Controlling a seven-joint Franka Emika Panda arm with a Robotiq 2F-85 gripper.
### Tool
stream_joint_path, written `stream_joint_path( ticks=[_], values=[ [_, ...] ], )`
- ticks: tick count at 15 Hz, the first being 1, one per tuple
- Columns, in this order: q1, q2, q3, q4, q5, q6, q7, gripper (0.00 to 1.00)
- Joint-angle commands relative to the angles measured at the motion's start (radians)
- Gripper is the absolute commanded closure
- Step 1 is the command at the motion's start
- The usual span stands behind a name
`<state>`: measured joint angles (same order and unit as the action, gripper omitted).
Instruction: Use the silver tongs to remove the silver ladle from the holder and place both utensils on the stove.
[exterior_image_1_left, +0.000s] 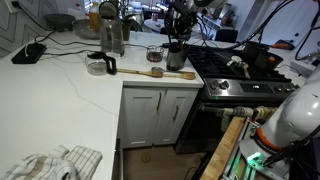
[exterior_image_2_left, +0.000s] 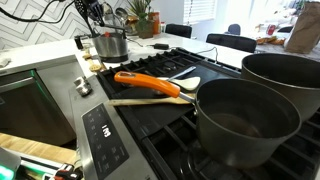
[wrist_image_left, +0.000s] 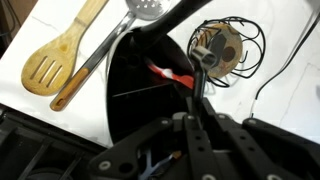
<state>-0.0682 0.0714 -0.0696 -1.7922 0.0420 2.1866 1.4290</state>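
The holder (exterior_image_1_left: 176, 58) is a short metal canister on the white counter beside the stove (exterior_image_1_left: 245, 72); it also shows in an exterior view (exterior_image_2_left: 108, 45) with utensil handles and whisk wires sticking up. My gripper (exterior_image_1_left: 179, 32) hangs right above the holder. In the wrist view my fingers (wrist_image_left: 191, 98) lie close together on a thin dark bar, which looks like the tongs, over the holder's dark inside. A wire basket (wrist_image_left: 222, 45) shows beside it. I cannot pick out the ladle for sure.
A wooden slotted spatula (wrist_image_left: 58, 58) and a metal slotted spoon (wrist_image_left: 143, 9) lie on the counter (exterior_image_1_left: 60, 90). A tall glass pitcher (exterior_image_1_left: 112, 35) and a small glass jar (exterior_image_1_left: 154, 53) stand nearby. Two dark pots (exterior_image_2_left: 245, 120), one with an orange handle (exterior_image_2_left: 145, 83), and a wooden spoon (exterior_image_2_left: 150, 101) sit on the stove.
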Motion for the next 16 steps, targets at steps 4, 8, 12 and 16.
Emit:
stream_joint_path(
  ticks=[4, 8, 12, 16],
  values=[
    [0.008, -0.078, 0.001, -0.046, -0.007, 0.041, 0.003, 0.98],
    [0.006, -0.101, 0.004, -0.053, -0.008, 0.041, 0.004, 0.98],
    [0.005, -0.123, 0.008, -0.061, -0.016, 0.040, 0.009, 0.98],
    [0.002, -0.142, 0.013, -0.048, -0.038, 0.034, 0.017, 0.98]
  ],
)
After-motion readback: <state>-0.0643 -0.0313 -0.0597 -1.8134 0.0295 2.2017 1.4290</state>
